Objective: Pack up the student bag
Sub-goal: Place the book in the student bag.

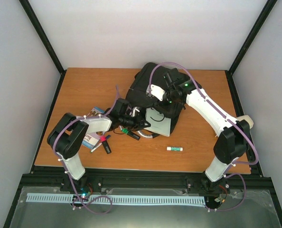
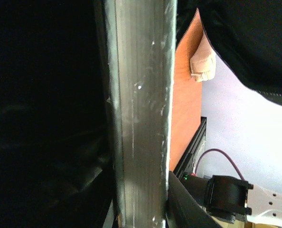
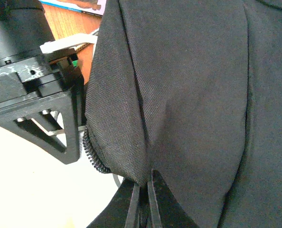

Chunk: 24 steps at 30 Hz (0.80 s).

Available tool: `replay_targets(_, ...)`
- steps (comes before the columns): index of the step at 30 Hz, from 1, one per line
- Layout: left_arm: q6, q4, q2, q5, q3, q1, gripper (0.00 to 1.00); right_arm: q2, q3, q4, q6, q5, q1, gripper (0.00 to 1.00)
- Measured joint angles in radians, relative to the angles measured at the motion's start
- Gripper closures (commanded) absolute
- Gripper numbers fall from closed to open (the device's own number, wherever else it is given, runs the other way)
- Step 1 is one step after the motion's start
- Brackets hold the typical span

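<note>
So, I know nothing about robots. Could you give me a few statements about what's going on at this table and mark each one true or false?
1. The right fingers are pinching the fabric of the black backpack. True.
2. The small white tube is inside the backpack. False: it lies out on the table, on the near side of the bag.
3. The table top is wood-coloured. True.
4. The markers lie at the table's far edge. False: they lie on the near side, right beside the left arm.
</note>
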Motion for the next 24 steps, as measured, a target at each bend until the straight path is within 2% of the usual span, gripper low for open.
replay_targets(2,-0.006,0.015,0.009,-0.004,-0.002,0.010,0.95,0.000,0.000,0.000,-0.002,-0.002,0.000,0.97)
replay_targets(4,-0.017,0.044,0.017,-0.007,-0.006,0.013,0.75,0.000,-0.002,0.003,-0.002,-0.001,0.000,0.97)
replay_targets(6,-0.022,0.051,0.018,-0.016,-0.012,0.013,0.63,0.000,-0.006,0.005,-0.001,-0.001,0.000,0.97)
replay_targets(10,-0.025,0.069,0.017,-0.069,-0.024,0.013,0.59,0.000,-0.021,0.020,0.005,-0.004,0.000,0.97)
replay_targets(17,-0.051,0.002,-0.064,-0.195,-0.057,0.013,0.34,0.000,-0.047,0.069,0.055,-0.006,0.006,0.97)
replay_targets(24,-0.079,-0.092,-0.290,-0.300,-0.158,0.005,0.28,-0.006,-0.091,0.148,0.124,-0.040,0.023,0.97)
